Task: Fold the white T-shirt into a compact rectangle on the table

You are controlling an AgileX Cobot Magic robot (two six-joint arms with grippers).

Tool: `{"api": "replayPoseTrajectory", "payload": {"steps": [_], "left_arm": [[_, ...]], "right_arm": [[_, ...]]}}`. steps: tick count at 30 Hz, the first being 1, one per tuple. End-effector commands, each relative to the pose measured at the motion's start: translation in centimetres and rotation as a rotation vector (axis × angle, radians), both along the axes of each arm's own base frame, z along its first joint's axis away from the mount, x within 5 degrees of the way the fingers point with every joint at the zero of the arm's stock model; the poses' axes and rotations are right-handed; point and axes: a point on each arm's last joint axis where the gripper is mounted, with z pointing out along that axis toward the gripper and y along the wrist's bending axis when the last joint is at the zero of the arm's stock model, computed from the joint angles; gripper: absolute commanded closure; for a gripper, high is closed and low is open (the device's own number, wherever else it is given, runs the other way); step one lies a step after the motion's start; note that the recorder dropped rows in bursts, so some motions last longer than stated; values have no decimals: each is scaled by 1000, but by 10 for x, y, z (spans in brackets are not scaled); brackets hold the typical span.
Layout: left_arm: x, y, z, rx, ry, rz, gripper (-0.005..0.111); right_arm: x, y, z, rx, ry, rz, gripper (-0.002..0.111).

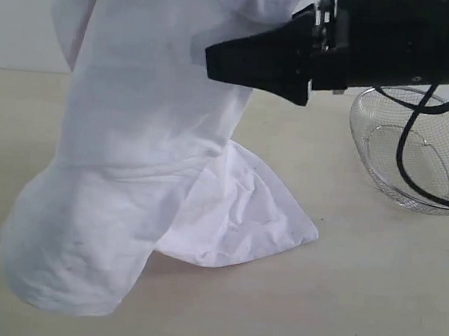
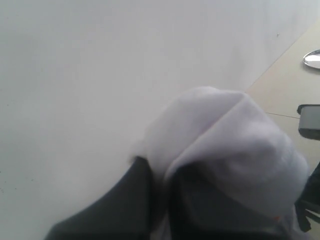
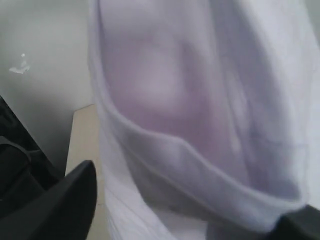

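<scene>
The white T-shirt [image 1: 130, 168] hangs from above the exterior view, with its lower part bunched and trailing on the table [image 1: 338, 304]. My left gripper [image 2: 162, 180] is shut on a fold of the T-shirt [image 2: 230, 145]; it is out of the exterior view. My right gripper [image 1: 218, 61] reaches in from the right at the height of the hanging cloth's upper part. Its jaws [image 3: 190, 207] stand wide open, with a hemmed edge of the T-shirt [image 3: 175, 100] hanging between the two fingers. Faint pink shows through the cloth there.
A round silver wire-mesh basket [image 1: 414, 153] stands on the table at the right, under my right arm, with a black cable looping in front of it. Bare table lies in front of and to the right of the shirt.
</scene>
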Motion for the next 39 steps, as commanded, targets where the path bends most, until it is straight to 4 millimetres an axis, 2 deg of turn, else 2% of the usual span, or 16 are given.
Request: {"api": "replayPoseTrajectory", "payload": {"steps": [1,2,3,4,7,11,16,21,26,39], "left_arm": [[-2,1,4,-19,1,2,102],[-2,1,4,-17,0,2,102],[-1,2,3,-2,-7,5,102],[-1,2,3,0,-8,6,102],[-1,2,3,2,-7,5,102],[-2,3,3,34,-17,16,102],[1,21,3,62,-6,85,102],[4,29,1,79,17,105,102],[3,30,1,112,-5,98,102],[-18,41,16,155,-96,122,102]], "right_arm": [[1,6,-2,-19,-7,-9,76],[1,6,-3,-21,-7,-14,84],[3,5,-3,-29,-8,-36,103],[4,4,-4,-33,-7,-42,109],[6,3,-5,-43,10,-72,103],[9,0,-9,-88,27,-114,103],[20,-26,-4,-102,96,-207,103],[26,-45,15,-57,97,-231,104],[26,-55,40,-76,53,-252,109],[10,-59,109,-134,-78,-334,109]]}}
